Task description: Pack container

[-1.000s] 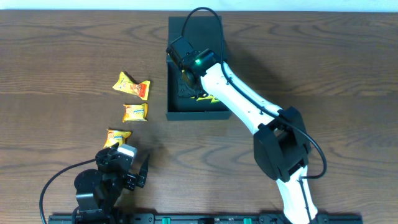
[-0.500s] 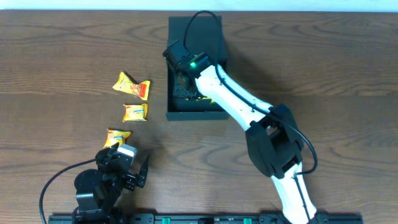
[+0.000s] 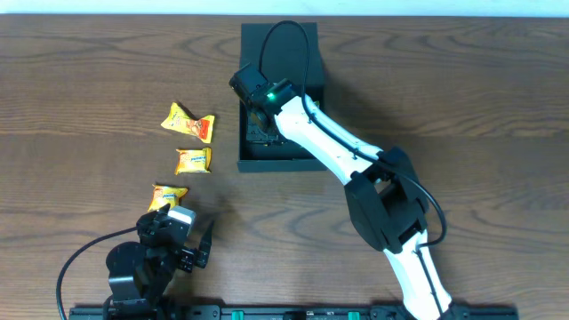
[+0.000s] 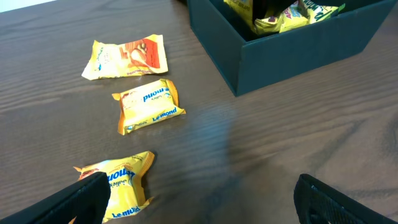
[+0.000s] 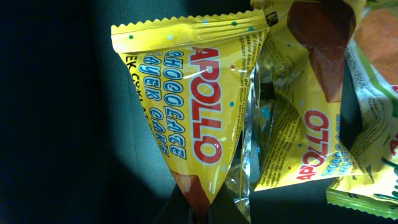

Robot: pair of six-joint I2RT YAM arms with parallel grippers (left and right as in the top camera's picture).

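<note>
- Table (image 3: 89,71): brown wood with a clear lengthwise grain; smooth, with a low satin sheen that gives soft reflections in the left wrist view.
- Container (image 4: 298,53): dark teal-green rigid card; flat matt walls, sharp edges, no gloss.
- Loose packets (image 4: 149,106): yellow printed plastic film; glossy, lightly crinkled, with crimped serrated end seals.
- Apollo packet (image 5: 186,106): the same glossy yellow film, with red and blue print and a clear, shiny strip along its seam.
- Right arm shell (image 3: 320,142): white moulded plastic, smooth and semi-gloss.
- Joint housing (image 3: 391,200): black plastic, dull finish.
- Left gripper (image 4: 205,208) fingers (image 4: 348,200): black, matt, plastic-looking.
</note>
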